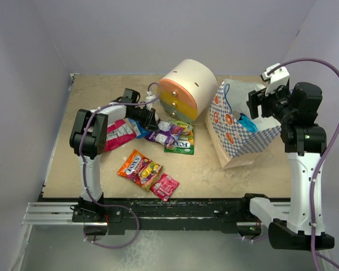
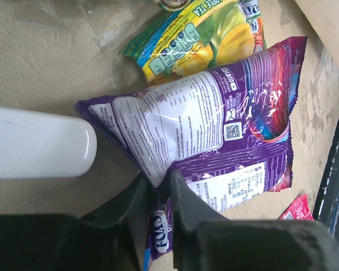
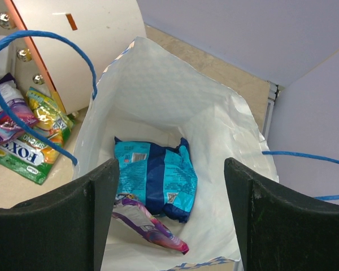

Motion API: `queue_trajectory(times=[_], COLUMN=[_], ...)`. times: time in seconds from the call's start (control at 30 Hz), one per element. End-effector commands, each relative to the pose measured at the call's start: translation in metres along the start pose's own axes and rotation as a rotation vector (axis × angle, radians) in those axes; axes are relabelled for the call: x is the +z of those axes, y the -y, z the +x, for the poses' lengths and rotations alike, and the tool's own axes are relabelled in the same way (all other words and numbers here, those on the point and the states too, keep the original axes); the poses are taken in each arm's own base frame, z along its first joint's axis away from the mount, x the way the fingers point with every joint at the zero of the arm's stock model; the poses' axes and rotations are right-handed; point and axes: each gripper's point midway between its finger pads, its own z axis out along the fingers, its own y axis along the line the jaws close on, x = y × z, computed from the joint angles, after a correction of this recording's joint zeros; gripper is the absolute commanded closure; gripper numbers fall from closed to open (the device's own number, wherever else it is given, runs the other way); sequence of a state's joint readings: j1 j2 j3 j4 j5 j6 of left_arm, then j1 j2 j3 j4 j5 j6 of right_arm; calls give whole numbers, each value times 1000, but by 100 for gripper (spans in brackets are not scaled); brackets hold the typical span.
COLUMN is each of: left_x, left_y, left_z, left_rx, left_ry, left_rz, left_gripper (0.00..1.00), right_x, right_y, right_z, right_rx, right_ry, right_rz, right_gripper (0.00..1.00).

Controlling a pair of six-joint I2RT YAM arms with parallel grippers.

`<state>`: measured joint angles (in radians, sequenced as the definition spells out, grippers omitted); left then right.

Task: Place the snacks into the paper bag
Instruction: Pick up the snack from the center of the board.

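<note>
My left gripper [image 2: 161, 189] [image 1: 149, 119] is low over the table, shut on the near edge of a purple snack packet [image 2: 214, 124] [image 1: 167, 134]. A yellow-green packet [image 2: 198, 39] lies just beyond it. More snacks lie on the table: a magenta one [image 1: 118, 134], a blue one [image 1: 181, 145], an orange one [image 1: 138, 168] and a pink one [image 1: 165, 187]. The paper bag [image 1: 237, 138] [image 3: 158, 96] stands open at the right. Inside it lie a blue packet [image 3: 155, 172] and a purple-pink one [image 3: 150, 226]. My right gripper [image 3: 170, 169] [image 1: 260, 104] hangs open over the bag's mouth, holding nothing.
A cream round drawer unit [image 1: 186, 90] [image 3: 96, 34] stands at the back, between the snack pile and the bag. A white rounded object [image 2: 39, 144] lies just left of my left fingers. The bag's blue cord handle [image 3: 45, 36] arches beside the right gripper.
</note>
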<state>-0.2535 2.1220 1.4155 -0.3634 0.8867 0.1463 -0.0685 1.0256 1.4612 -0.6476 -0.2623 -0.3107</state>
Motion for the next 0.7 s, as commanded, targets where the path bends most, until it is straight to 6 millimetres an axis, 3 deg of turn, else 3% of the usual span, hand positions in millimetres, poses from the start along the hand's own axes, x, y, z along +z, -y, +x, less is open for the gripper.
queue_trajectory(times=[0.0, 0.17, 0.47, 0.67], left_x=[-17, -37, -93, -128], left_y=[20, 49, 120, 167], left_z=[-30, -56, -97, -111], left_rx=[152, 260, 484, 597], left_ry=[43, 86, 201, 258], left_rz=[6, 61, 99, 82], left_gripper=[87, 100, 100, 100], right_x=[-8, -17, -26, -24], right_y=[-7, -22, -55, -77], right_z=[-9, -17, -53, -83], right_rx=[-48, -90, -71, -37], right_ry=[44, 68, 182, 266], right_rz=[-40, -128, -341, -511], right_gripper=[23, 22, 21, 21])
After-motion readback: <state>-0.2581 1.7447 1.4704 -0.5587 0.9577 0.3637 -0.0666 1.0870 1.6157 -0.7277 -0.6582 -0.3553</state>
